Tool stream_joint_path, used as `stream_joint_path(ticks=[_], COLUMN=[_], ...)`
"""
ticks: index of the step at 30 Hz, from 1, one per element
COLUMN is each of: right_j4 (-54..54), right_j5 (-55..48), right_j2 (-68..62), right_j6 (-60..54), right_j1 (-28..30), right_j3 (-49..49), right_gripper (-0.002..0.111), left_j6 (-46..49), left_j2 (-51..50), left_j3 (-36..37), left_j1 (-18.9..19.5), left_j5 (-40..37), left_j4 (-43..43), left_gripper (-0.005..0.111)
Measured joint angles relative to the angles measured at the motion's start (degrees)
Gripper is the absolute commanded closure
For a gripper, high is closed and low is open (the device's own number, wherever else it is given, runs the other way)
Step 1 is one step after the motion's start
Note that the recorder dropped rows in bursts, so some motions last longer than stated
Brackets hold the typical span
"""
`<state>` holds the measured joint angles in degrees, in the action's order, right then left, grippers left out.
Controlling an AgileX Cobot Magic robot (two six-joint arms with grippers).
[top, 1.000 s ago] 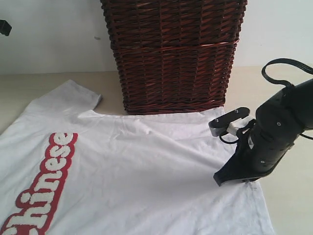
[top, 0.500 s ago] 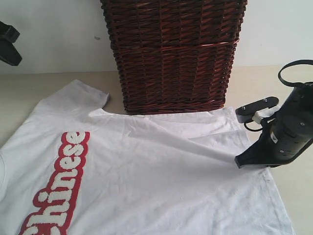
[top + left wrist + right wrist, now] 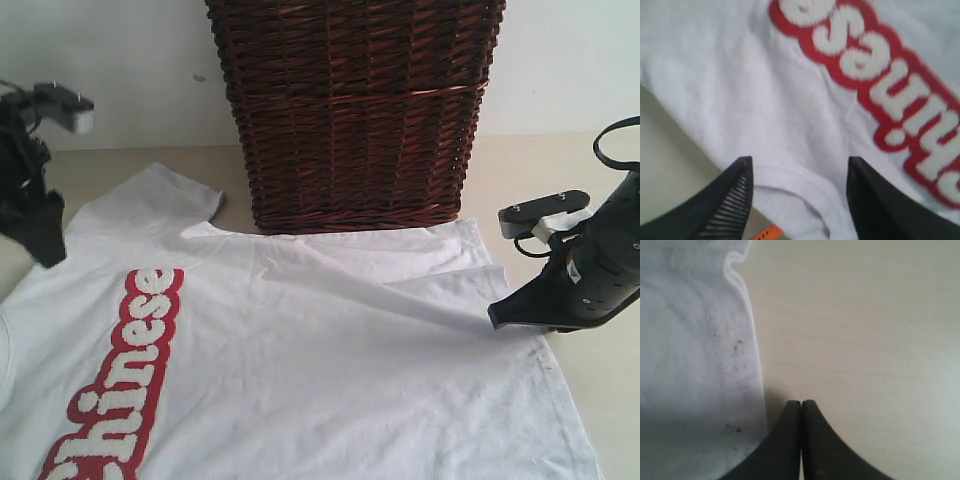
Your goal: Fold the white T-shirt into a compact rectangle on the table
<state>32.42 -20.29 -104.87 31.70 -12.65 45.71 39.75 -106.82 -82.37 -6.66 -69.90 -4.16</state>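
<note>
The white T-shirt (image 3: 320, 350) lies spread flat on the table (image 3: 605, 400), its red-outlined "Chinese" lettering (image 3: 125, 370) at the lower left. My left gripper (image 3: 45, 250) hangs at the shirt's left edge, near the sleeve (image 3: 150, 200). In the left wrist view this gripper (image 3: 799, 172) is open above a ribbed rim of the shirt (image 3: 790, 175), with nothing held. My right gripper (image 3: 497, 318) rests low at the shirt's right edge, where a crease runs to it. The right wrist view shows this gripper (image 3: 801, 403) shut on bare table (image 3: 865, 315), beside the stitched hem (image 3: 720, 365).
A tall dark brown wicker basket (image 3: 355, 110) stands at the back, touching the shirt's far edge. A pale wall rises behind it. A small orange piece (image 3: 767, 233) shows under the left jaws.
The shirt has slid to the right, drawn by the right gripper, then stopped. The left arm has come into view at the left, and its jaws have opened.
</note>
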Motion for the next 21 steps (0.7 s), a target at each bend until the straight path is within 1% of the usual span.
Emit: stream_joint_path(ticks=[5,6,9,12,13,14,15,16,17,19,21], right_j4=[-1.67,-1.67,-1.88,-1.88,-1.88,-1.88,-1.98,-2.09,-2.09,-2.09,-2.09], right_j5=[0.26,0.26,0.39,0.39,0.39,0.39,0.39,0.39,0.39,0.39,0.39], right_j2=[0.00,0.00,0.00,0.00,0.00,0.00,0.00,0.00,0.00,0.00,0.00], right_j6=[-1.52,-1.52,-1.52,-1.61,-1.61,-1.61,-1.61,-1.61,-1.61,-1.61,-1.61], right_j1=[0.00,0.00,0.00,0.00,0.00,0.00,0.00,0.00,0.00,0.00,0.00], right_j3=[0.00,0.00,0.00,0.00,0.00,0.00,0.00,0.00,0.00,0.00,0.00], right_gripper=[0.108,0.108,0.108,0.108,0.108,0.108,0.108,0.108,0.108,0.108,0.108], left_j6=[13.55,14.34,15.09,15.69,16.21,17.12,17.39,17.62,17.62,18.01,23.19], left_j2=[0.00,0.00,-0.02,-0.13,-0.12,-0.64,-1.05,-1.61,-1.78,-2.02,-2.02], left_j3=[11.31,12.34,13.48,13.48,13.48,13.48,13.48,13.48,13.51,13.51,13.51], left_j1=[0.00,0.00,0.00,0.00,0.00,0.00,0.00,0.00,0.10,0.22,0.22], left_j5=[-0.02,1.00,9.20,11.94,12.63,13.93,14.85,16.47,17.94,22.58,24.01], left_j4=[8.88,10.21,11.56,11.56,11.56,11.43,11.21,11.21,11.21,11.57,14.43], left_gripper=[0.050,0.050,0.050,0.049,0.044,0.036,0.020,0.008,0.001,0.001,0.001])
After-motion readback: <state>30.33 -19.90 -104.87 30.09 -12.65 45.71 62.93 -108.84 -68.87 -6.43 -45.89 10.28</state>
